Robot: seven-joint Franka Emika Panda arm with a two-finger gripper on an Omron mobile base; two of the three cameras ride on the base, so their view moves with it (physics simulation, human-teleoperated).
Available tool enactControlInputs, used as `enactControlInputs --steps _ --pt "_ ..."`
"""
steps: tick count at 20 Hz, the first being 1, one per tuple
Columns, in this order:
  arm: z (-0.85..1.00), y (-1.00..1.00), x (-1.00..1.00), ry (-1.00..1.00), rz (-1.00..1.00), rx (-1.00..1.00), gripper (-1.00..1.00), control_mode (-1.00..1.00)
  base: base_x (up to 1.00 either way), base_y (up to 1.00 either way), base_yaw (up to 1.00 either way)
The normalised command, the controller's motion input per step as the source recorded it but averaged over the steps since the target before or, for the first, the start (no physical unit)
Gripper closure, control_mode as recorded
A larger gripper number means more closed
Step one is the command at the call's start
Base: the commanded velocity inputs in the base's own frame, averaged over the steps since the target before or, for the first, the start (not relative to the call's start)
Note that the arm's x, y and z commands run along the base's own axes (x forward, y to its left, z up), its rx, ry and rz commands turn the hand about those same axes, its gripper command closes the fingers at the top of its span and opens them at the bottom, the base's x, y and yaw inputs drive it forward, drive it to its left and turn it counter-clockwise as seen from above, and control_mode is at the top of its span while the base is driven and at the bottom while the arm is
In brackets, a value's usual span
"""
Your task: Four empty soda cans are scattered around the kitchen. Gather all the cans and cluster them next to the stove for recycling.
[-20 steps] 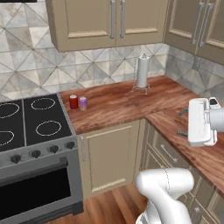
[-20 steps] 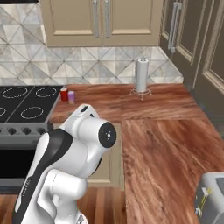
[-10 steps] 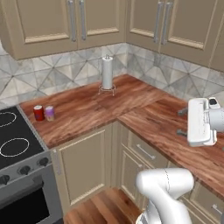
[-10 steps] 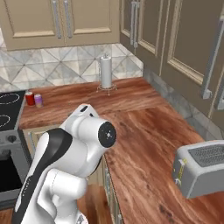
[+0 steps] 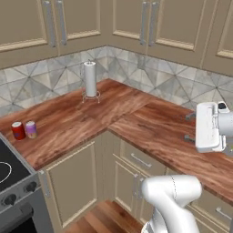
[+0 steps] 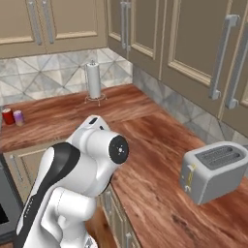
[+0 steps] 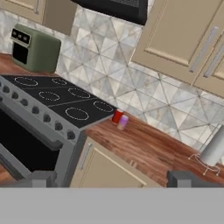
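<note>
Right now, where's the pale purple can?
The pale purple can stands on the wooden counter, just right of the red can in the left base view, near the stove.

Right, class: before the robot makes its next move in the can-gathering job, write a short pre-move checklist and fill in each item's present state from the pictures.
1. Two cans already beside the stove: ok; red can and purple can stand upright on the counter by its edge.
2. Remaining two cans located: not ok; none is in sight.
3. Pincer open and holding nothing: ok.
4. Paper-towel roll upright, apart from the cans: ok.
5. Toaster away from the arm's elbow: ok, with bare counter between.
6. Base stopped: cannot tell.
</note>
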Motion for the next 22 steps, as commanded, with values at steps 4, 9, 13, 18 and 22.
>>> enactControlInputs --steps 4,9,13,18,22 --pt "0.00 0.00 0.00 0.00 0.00 0.00 -1.00 1.00 0.00 -0.16 -0.40" --pt "0.00 0.00 0.00 0.00 0.00 0.00 -1.00 1.00 0.00 -0.16 -0.40" --pt "0.00 0.00 0.00 0.00 0.00 0.00 -1.00 1.00 -0.06 -0.18 -0.37" --pt "0.00 0.00 0.00 0.00 0.00 0.00 -1.00 1.00 -0.47 -0.18 -0.27" --pt "0.00 0.00 0.00 0.00 0.00 0.00 -1.00 1.00 -0.78 -0.20 -0.18"
